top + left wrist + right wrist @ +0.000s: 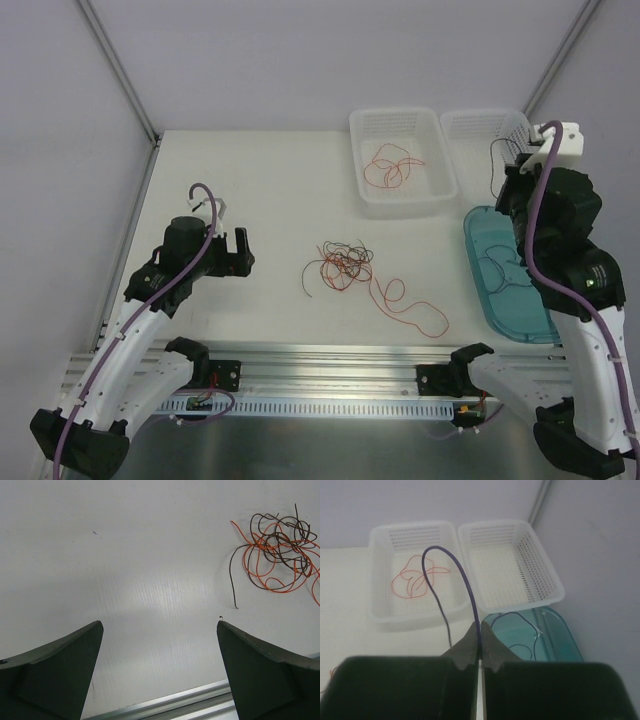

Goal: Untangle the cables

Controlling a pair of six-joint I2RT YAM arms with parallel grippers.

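Partly done. Right gripper [480,630] is pinched shut on one dark thin wire [469,591]. A red-orange wire [412,582] lies in the white mesh basket [410,527] beyond-left. Left gripper [160,623] gapes wide, empty; knotted red-and-dark wire tangle [277,547] lies ahead-right, not yet separated.

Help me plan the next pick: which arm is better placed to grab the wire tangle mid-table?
Left. The left tool is open, empty and faces the tangle; the right tool is shut on a dark wire over by the baskets.

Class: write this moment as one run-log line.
left claw: open, empty | right claw: shut on dark cable | tangle: on table
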